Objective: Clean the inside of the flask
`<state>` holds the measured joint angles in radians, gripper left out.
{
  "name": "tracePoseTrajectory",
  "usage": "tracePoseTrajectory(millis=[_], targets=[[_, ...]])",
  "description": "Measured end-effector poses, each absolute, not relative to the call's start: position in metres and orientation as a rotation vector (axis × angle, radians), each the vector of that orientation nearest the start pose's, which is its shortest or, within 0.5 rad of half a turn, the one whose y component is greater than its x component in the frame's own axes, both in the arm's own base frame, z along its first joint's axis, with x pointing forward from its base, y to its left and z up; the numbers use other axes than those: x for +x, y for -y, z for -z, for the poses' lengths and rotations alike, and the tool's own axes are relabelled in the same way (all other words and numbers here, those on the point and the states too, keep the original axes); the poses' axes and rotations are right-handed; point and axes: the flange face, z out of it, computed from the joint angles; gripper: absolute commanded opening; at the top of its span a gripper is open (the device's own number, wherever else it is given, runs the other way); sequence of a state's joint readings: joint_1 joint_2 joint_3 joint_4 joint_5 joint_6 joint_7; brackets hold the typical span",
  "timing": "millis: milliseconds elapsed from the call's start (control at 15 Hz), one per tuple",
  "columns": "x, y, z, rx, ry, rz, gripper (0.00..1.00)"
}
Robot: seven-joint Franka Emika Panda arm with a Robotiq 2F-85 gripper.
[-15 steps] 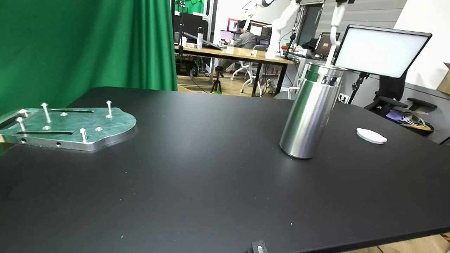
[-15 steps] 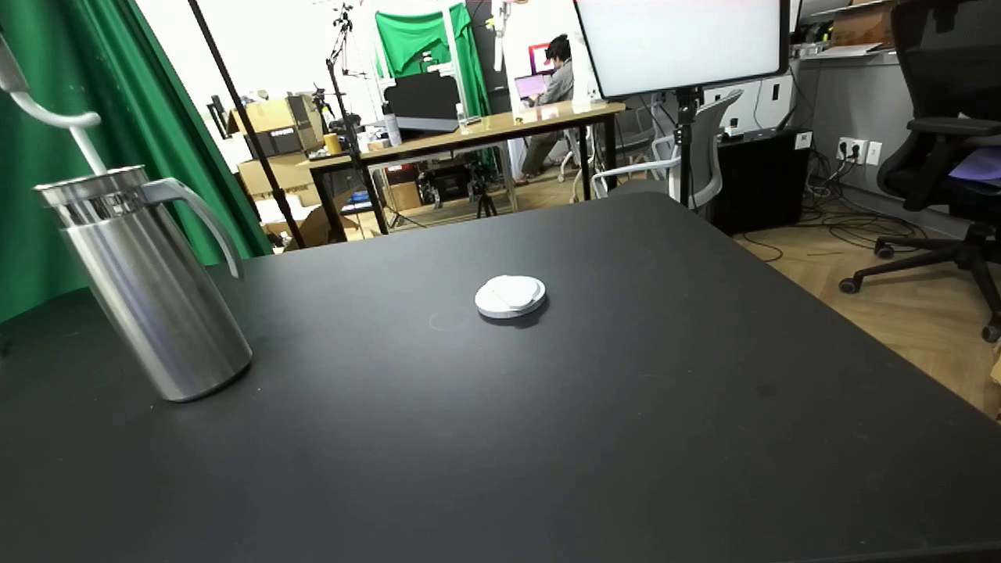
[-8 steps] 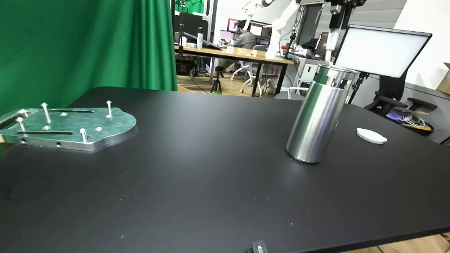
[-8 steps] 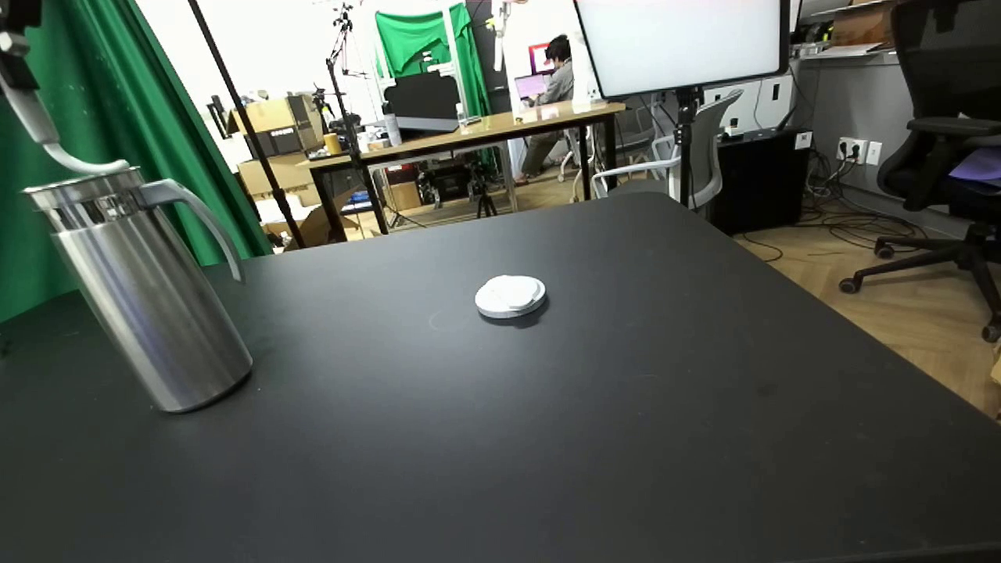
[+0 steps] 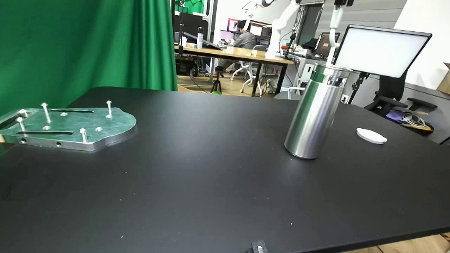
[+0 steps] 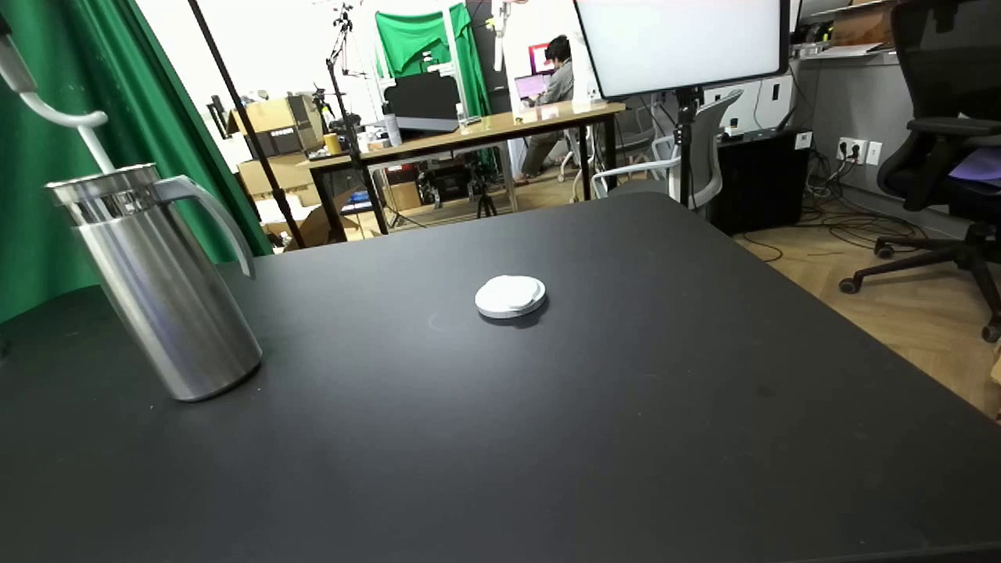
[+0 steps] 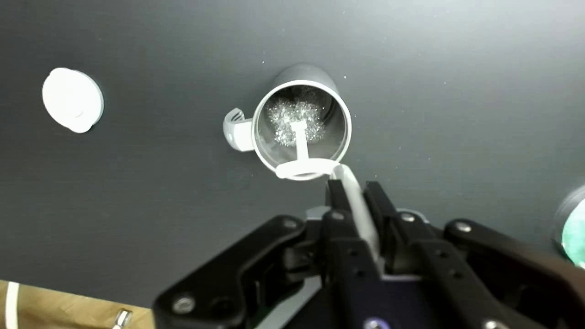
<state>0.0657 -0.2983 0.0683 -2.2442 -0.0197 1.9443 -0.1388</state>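
The flask (image 5: 313,116) is tall brushed steel and stands with its mouth open on the black table. It also shows in an exterior view (image 6: 160,289), with its grey handle (image 6: 209,211), and from above in the wrist view (image 7: 311,73). A white brush (image 5: 332,38) with a curved stem (image 6: 62,113) reaches down into its mouth. The bristles (image 7: 281,121) show inside the flask in the wrist view and are hidden in both exterior views. My gripper (image 7: 354,186) is shut on the brush's handle, above the flask and beside its mouth.
A white round lid (image 5: 371,136) lies on the table on the flask's handle side. It also shows in the wrist view (image 7: 73,99). A greenish plate with upright pegs (image 5: 70,123) lies at the opposite end. A bright panel (image 5: 382,50) stands behind the table.
My gripper has gone down with the brush, pushing it deeper into the flask, then come back up. The flask has shifted slightly on the table. The brush stays gripped.
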Motion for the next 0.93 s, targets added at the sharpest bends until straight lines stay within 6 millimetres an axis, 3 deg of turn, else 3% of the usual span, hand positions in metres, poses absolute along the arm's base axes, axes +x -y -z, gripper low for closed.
tracePoseTrajectory(millis=[267,400,600,933], targets=[[0.450,-0.061,-0.437,-3.146,0.446,-0.151,0.04],[0.450,-0.060,-0.428,-3.148,0.452,-0.180,0.04],[0.453,-0.061,-0.449,-3.164,0.468,-0.123,0.04],[0.444,-0.059,-0.525,-3.172,0.496,0.051,0.04]])
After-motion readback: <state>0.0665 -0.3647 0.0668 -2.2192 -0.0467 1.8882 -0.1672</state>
